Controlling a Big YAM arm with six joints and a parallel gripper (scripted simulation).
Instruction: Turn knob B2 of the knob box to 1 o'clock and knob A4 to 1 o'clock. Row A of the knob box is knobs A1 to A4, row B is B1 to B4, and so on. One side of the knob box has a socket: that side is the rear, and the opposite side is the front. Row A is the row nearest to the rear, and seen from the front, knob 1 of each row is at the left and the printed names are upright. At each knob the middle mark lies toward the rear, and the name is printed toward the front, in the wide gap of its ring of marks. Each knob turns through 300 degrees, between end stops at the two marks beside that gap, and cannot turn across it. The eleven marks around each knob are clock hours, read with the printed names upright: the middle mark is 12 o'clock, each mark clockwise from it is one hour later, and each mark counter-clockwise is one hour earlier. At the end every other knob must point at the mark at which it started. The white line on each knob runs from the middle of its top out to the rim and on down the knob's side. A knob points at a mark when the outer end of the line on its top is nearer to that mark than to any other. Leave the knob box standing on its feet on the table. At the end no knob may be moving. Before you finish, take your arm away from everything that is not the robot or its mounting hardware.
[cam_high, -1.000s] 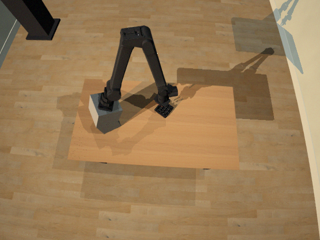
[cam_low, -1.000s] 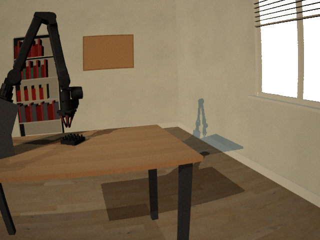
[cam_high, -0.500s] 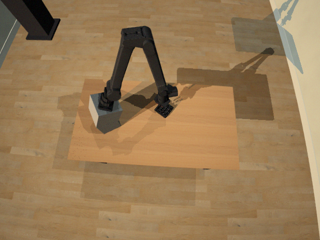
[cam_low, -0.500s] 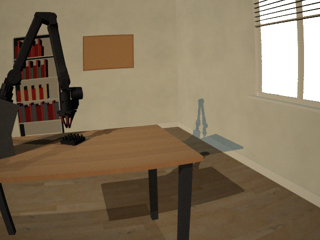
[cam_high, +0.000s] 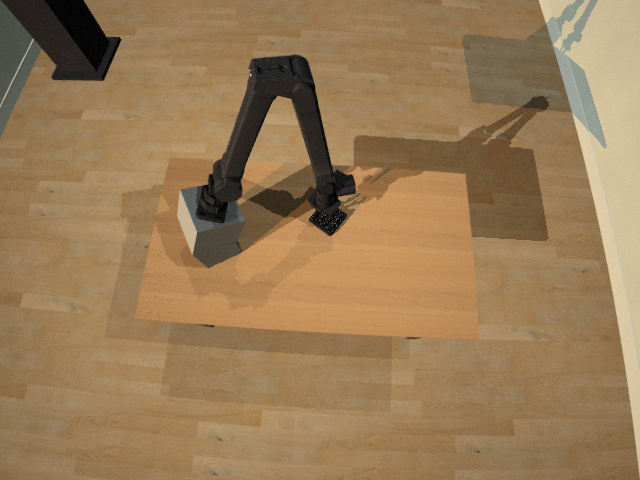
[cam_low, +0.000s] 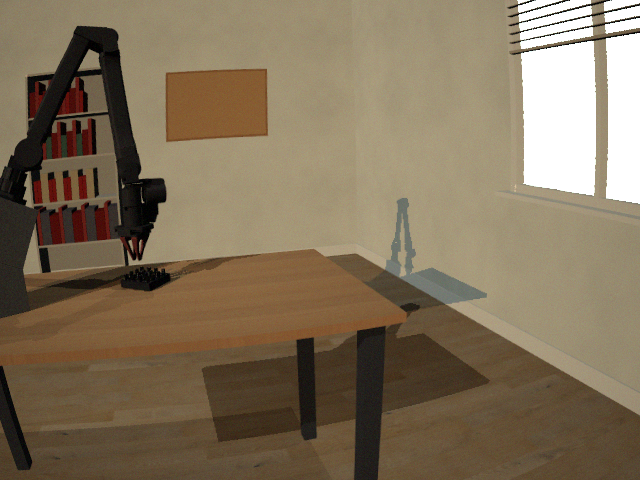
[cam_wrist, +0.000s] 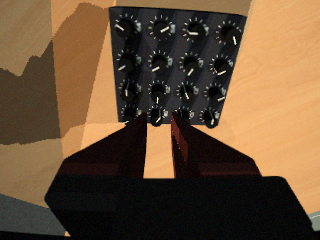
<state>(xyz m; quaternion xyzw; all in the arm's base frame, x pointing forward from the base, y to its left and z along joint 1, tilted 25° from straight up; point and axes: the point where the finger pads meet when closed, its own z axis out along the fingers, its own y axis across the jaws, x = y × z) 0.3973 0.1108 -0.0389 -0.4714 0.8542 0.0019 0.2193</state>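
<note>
The knob box is a small black box with four rows of four black knobs, each with a white line. It stands flat on the wooden table. My gripper points straight down and hangs a little above the box. In the wrist view its dark red fingertips sit over the nearest row of knobs, on either side of the second knob from the left. The fingers stand a narrow gap apart with nothing between them. The printed names are too small to read.
The arm's grey base block stands on the table to the left of the box. A bookshelf stands behind the table against the wall. The table's edges lie far from the box on the right and front.
</note>
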